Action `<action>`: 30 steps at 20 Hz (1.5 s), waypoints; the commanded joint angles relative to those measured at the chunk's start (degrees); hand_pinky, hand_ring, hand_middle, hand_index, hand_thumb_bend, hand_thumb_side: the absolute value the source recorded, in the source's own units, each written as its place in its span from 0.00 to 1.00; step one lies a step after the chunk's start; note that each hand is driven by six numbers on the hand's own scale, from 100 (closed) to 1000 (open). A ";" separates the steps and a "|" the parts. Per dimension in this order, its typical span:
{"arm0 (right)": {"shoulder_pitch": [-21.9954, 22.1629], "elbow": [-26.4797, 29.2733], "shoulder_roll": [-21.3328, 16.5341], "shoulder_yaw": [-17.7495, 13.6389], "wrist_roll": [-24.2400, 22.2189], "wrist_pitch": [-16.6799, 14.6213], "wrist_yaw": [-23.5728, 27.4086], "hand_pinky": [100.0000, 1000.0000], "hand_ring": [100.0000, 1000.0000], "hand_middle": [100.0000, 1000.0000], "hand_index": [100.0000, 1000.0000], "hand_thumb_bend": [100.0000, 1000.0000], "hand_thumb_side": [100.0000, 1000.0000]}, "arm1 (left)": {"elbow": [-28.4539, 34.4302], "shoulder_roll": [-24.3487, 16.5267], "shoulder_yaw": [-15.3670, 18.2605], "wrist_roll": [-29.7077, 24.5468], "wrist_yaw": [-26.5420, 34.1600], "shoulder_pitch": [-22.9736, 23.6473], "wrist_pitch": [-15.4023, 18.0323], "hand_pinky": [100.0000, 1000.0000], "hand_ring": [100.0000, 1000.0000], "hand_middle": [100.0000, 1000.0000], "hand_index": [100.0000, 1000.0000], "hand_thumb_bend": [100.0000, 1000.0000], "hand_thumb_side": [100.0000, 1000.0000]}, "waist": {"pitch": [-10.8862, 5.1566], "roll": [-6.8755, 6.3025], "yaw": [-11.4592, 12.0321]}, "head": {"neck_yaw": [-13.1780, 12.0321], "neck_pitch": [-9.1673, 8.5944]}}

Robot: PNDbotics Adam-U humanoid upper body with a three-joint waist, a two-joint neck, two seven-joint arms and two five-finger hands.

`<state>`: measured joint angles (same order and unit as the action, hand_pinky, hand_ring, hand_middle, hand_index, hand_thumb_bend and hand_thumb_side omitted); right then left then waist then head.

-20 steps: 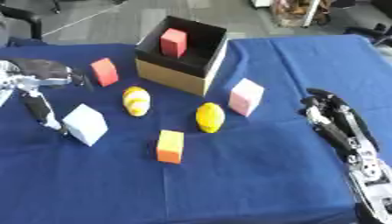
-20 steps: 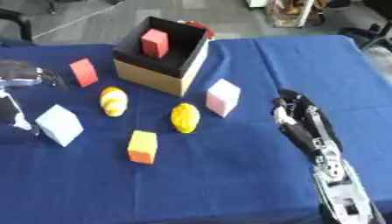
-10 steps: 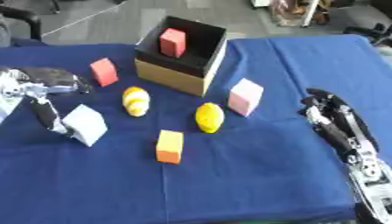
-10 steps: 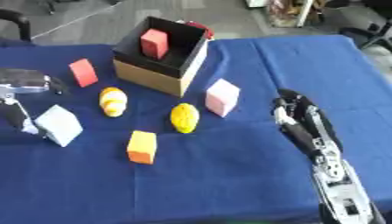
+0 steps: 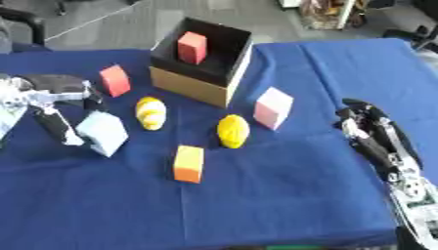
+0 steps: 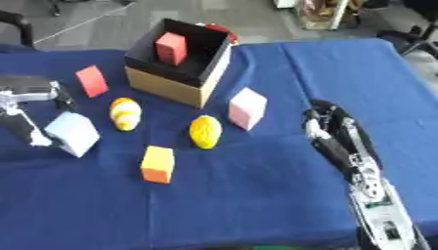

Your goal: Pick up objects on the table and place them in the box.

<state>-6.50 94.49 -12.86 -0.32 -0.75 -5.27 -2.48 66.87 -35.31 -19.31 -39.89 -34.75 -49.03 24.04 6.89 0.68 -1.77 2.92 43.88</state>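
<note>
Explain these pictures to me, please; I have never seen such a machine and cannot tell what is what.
Both pictures come from a camera pair in a humanoid robot's head, looking down at a table with a blue cloth. The black and silver shape at the left is its left hand, with fingers spread beside a pale blue block; it touches the block or nearly so, without a closed grip yet. The right hand rests idle at the right. An open box already holds one red block. Outside lie another red block, a pink block, an orange block and two yellow rounded things.
</note>
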 commanded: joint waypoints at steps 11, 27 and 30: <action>-1.07 0.28 -0.07 1.17 -1.21 -0.04 0.58 0.71 0.58 0.62 0.80 0.00 0.35 | -12.58 18.57 9.68 17.57 -18.64 -14.14 -10.44 0.71 0.58 0.45 0.55 0.18 0.05 | -1.03 -0.07 -2.39 | -1.61 0.24; -3.04 0.23 -0.15 1.95 -1.97 0.01 1.23 0.71 0.58 0.62 0.80 0.00 0.34 | -24.62 27.67 15.59 38.08 -22.02 -15.54 -28.35 0.78 0.72 0.80 0.92 0.12 0.55 | 1.52 0.08 -6.13 | -2.32 -2.68; -2.97 0.21 -0.22 1.87 -1.92 0.02 1.25 0.71 0.58 0.62 0.80 0.00 0.34 | -24.54 27.08 15.57 39.04 -21.12 -15.62 -29.01 0.79 0.74 0.84 0.94 0.23 0.67 | 1.55 0.05 -5.95 | -2.15 -2.75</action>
<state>-8.89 94.16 -12.35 1.79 -2.60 -5.14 -1.37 41.69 -7.09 -4.07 -1.51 -56.30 -63.29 -4.71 8.34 0.68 -7.72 0.65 41.79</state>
